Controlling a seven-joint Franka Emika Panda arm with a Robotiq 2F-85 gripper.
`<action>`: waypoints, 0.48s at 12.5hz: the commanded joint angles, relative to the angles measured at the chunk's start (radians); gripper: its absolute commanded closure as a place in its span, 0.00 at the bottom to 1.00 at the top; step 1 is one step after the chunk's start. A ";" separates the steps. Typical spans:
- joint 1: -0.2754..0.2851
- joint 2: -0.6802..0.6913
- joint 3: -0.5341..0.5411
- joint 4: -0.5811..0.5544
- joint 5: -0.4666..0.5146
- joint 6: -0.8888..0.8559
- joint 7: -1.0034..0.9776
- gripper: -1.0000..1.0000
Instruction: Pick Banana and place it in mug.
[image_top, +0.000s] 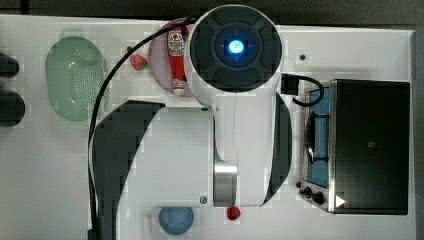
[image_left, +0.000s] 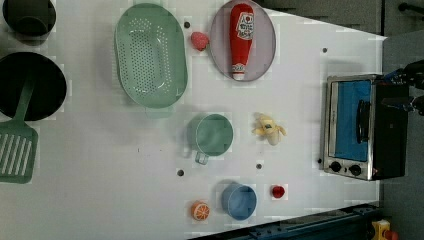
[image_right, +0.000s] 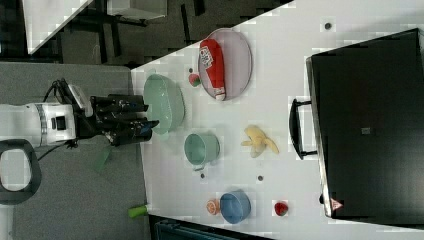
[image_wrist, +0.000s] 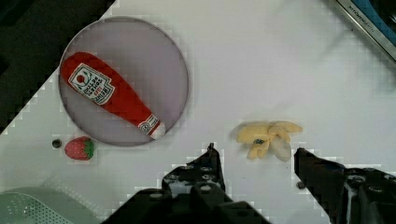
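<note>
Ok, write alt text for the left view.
A pale-yellow banana lies on a white table, apart from a teal mug on the left view's left. Beyond them sit a green strainer, a ketchup bottle on a plate, a blue cup and a toaster oven.

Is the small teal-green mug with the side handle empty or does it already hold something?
Empty. The teal-green mug stands upright with a bare interior; the pale-yellow toy banana lies on the white table beside it.

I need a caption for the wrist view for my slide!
Open claw above the peeled banana, near a ketchup bottle on a plate.
</note>
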 joint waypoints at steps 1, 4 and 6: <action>0.009 -0.452 -0.060 -0.229 0.001 -0.255 0.022 0.21; 0.009 -0.447 -0.060 -0.247 0.001 -0.250 0.014 0.00; 0.009 -0.429 -0.060 -0.289 0.001 -0.197 -0.014 0.00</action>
